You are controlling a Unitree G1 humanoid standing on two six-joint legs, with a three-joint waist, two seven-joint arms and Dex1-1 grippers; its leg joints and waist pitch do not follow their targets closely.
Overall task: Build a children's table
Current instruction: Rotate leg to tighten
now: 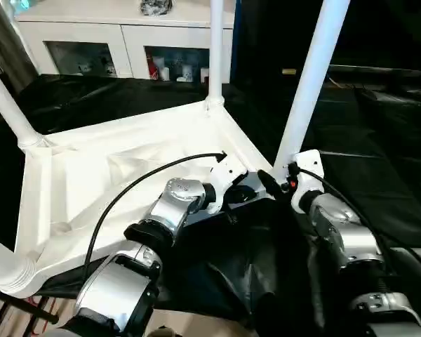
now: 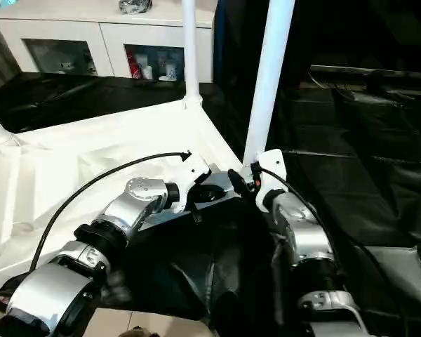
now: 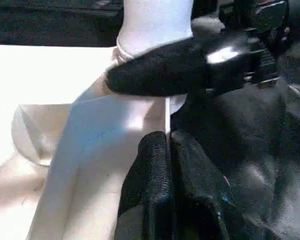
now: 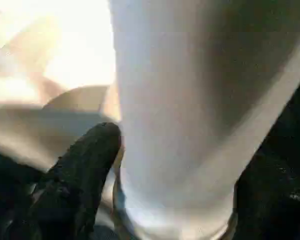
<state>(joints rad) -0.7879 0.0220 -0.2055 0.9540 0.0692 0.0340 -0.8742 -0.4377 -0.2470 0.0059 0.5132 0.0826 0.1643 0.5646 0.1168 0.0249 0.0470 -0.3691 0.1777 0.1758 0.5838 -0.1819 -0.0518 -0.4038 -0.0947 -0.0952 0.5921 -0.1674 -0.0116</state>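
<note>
Standing in one tabletop (image 1: 126,175): four legs (image 1: 310,77).

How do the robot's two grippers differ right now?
The left gripper has its two black fingers closed on the tabletop's thin edge. The right gripper stands open at the base of the near leg, one finger beside the tube. Both have black fingers and meet at the same corner socket.
</note>
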